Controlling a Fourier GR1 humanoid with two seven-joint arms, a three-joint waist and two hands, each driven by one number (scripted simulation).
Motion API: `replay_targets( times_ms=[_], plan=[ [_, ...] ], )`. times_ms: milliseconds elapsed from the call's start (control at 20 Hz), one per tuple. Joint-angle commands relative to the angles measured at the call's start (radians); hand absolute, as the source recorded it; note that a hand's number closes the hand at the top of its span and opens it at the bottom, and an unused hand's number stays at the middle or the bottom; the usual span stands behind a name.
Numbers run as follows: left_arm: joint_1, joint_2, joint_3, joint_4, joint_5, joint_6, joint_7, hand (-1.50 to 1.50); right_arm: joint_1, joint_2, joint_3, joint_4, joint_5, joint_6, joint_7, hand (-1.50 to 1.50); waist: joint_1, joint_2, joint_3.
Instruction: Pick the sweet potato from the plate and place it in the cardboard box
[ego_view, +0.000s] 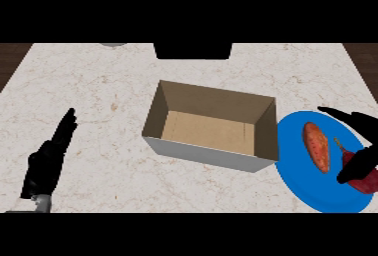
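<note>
The sweet potato (317, 146) lies on the blue plate (295, 172) at three o'clock of the cardboard box (207, 151), probably stiff and light, best pinched across its middle by the wide-spread right robot hand (360, 165).

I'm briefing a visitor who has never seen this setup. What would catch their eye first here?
Likely the bright blue round plate at the right, holding an orange sweet potato and a dark red item, with the black right hand open over it. Next, the open brown cardboard box in the middle of the marble counter; the black left hand rests open at lower left.
</note>
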Motion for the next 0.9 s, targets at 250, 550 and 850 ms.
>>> replay_targets(
  times_ms=[250,550,850],
  plan=[
    [0.023,-0.069,0.024,-0.032,-0.062,-0.04,0.04,0.0,-0.035,0.113,-0.087,0.036,0.109,0.055,0.014,-1.5,0.003,0.0,0.0],
    [0.01,-0.101,0.073,0.03,-0.091,-0.063,-0.036,0.0,-0.022,0.151,-0.133,0.074,0.194,0.038,-0.058,-1.5,0.003,0.001,0.0],
    [-0.053,-0.115,0.109,0.074,-0.115,-0.096,-0.018,0.0,0.057,0.232,-0.131,-0.045,0.242,0.044,0.002,-1.5,-0.002,0.0,0.0]
  ],
)
